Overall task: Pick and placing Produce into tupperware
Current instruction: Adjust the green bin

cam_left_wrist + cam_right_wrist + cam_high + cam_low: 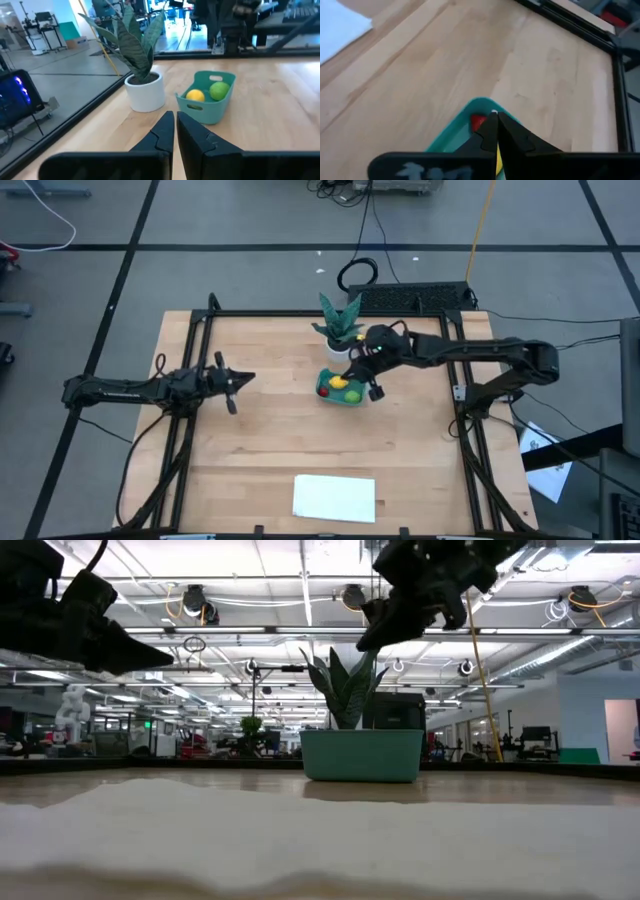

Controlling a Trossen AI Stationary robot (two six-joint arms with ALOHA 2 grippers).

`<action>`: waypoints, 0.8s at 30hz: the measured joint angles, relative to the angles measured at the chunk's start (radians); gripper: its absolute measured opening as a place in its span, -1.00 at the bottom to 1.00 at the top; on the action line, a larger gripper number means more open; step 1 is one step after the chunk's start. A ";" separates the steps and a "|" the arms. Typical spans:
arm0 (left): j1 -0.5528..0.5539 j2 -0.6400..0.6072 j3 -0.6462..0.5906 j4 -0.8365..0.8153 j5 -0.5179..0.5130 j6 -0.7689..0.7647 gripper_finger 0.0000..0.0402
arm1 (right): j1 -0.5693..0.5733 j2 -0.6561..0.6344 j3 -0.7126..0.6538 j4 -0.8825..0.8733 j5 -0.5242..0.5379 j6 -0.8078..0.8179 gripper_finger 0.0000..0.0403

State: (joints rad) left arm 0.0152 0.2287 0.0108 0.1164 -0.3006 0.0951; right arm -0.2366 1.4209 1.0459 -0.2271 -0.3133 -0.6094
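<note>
While all three fruits lie inside the tupperware (343, 391), the right gripper (372, 385) hangs just above it, fingers together and empty. Placing appears finished; next move is judged a clear retreat. Left gripper (232, 383) waits closed, well apart.

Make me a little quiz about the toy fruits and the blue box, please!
1. True or false: the yellow fruit and the lime-green fruit lie inside the teal tupperware.
2. Which hand is right above the tupperware? A) the left hand B) the right hand
3. Fill in: the white pot beside the tupperware holds a green ____.

Key:
1. True. The tiny red fruit is in there too.
2. B. The right hand is shut and holds nothing; the left hand waits, shut, over the table's left side.
3. Plant.
</note>
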 joint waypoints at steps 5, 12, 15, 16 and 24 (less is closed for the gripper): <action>0.001 0.009 0.000 0.014 -0.035 -0.045 -0.87 | -0.019 -0.004 -0.083 0.101 0.002 0.048 -1.00; 0.001 0.013 0.000 0.015 -0.006 0.014 -0.87 | -0.038 -0.004 -0.103 0.149 0.002 0.075 -1.00; 0.001 0.013 0.000 0.015 0.028 -0.009 -0.87 | -0.039 -0.004 -0.103 0.147 0.002 0.075 -1.00; 0.001 0.013 0.000 0.015 0.034 -0.014 -0.87 | -0.039 -0.004 -0.103 0.143 0.002 0.075 -1.00; 0.001 0.013 0.000 0.015 0.036 0.000 -0.87 | -0.039 -0.015 -0.103 0.141 -0.002 0.087 -1.00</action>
State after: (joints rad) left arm 0.0162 0.2420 0.0109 0.1318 -0.2647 0.0955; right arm -0.2752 1.4058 0.9432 -0.0858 -0.3149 -0.5224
